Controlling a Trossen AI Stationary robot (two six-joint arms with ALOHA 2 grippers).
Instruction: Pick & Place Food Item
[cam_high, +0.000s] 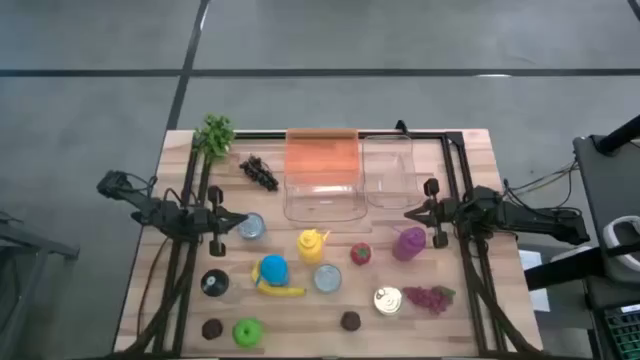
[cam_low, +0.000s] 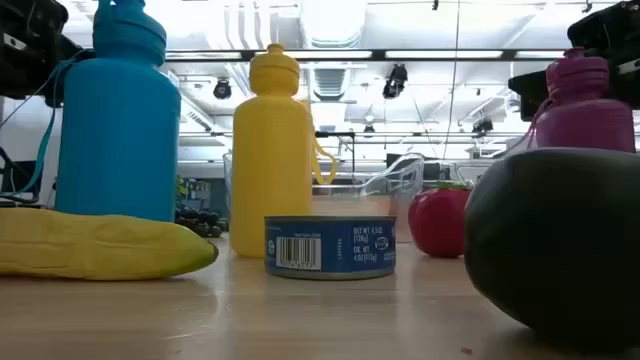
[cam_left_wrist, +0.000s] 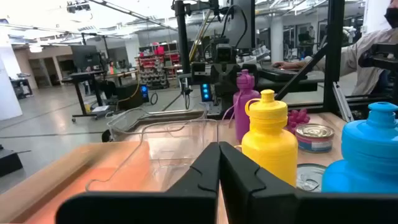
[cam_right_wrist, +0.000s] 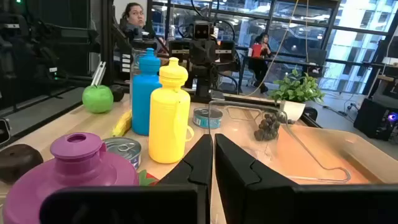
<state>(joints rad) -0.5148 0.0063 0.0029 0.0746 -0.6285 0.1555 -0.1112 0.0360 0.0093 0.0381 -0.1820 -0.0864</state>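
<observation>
Food items lie spread over the wooden table: a banana (cam_high: 281, 291), a green apple (cam_high: 246, 332), a red strawberry (cam_high: 360, 254), purple grapes (cam_high: 431, 297), dark grapes (cam_high: 259, 172) and several cans (cam_high: 327, 278). Two clear bins stand at the far middle, one with an orange tint (cam_high: 322, 175), the other plain (cam_high: 388, 170). My left gripper (cam_high: 243, 222) hovers shut at the table's left, pointing right, beside a can (cam_high: 252, 228). My right gripper (cam_high: 408, 212) hovers shut at the right, pointing left, just beyond the purple bottle (cam_high: 409, 242). Neither holds anything.
A yellow bottle (cam_high: 313, 244) and a blue bottle (cam_high: 273, 270) stand upright mid-table between the arms. A potted green plant (cam_high: 215, 135) sits at the far left corner. Two dark round items (cam_high: 350, 321) lie near the front edge. People sit in the room beyond the table.
</observation>
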